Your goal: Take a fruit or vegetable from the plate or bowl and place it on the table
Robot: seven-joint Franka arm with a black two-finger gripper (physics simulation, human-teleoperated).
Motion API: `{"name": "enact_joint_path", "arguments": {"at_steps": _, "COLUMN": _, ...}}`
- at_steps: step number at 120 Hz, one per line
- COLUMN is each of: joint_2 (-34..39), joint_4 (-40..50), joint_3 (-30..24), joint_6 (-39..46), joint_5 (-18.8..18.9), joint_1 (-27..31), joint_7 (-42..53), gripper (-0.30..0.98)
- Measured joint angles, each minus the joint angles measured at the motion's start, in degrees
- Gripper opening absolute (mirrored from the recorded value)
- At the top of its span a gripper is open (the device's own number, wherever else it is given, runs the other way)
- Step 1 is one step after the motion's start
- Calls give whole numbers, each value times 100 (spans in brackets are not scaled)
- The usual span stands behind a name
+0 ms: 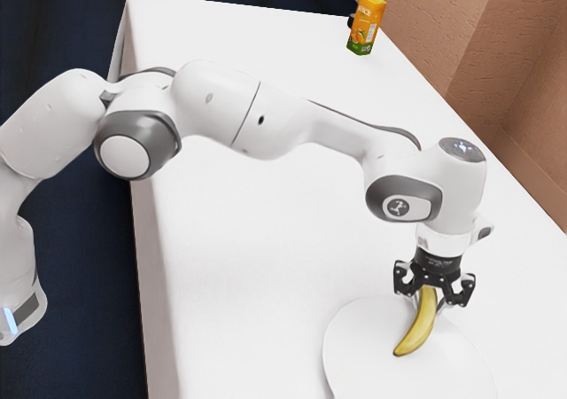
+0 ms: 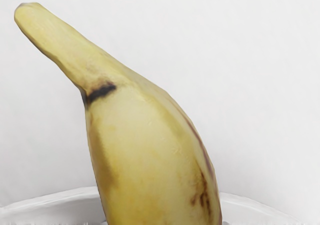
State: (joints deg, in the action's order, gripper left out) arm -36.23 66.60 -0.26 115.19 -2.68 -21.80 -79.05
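Task assessed as partly complete: the claw (image 1: 429, 305) has reached the banana (image 1: 420, 330) and, as judged, closed on it, with a finger against each side near one end. Clearance from the plate (image 1: 356, 332) cannot be confirmed. Outstanding: a full lift if needed, carrying past the rim, lowering to the table (image 1: 257, 266) and release. The banana lies directly beneath the palm, its upper end between the fingers, its free end slanting down and away over the plate.
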Motion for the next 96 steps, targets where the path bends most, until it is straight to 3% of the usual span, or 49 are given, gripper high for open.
{"name": "enact_joint_path", "arguments": {"at_steps": 56, "joint_2": 973, "joint_4": -39, "joint_3": 638, "joint_6": -891, "joint_5": 24, "joint_1": 3, "joint_7": -59, "gripper": 17}}
{"name": "enact_joint_path", "arguments": {"at_steps": 96, "joint_2": 1300, "joint_4": -41, "joint_3": 1667, "joint_6": -1698, "joint_5": 12, "joint_1": 7, "joint_7": -187, "gripper": 17}}
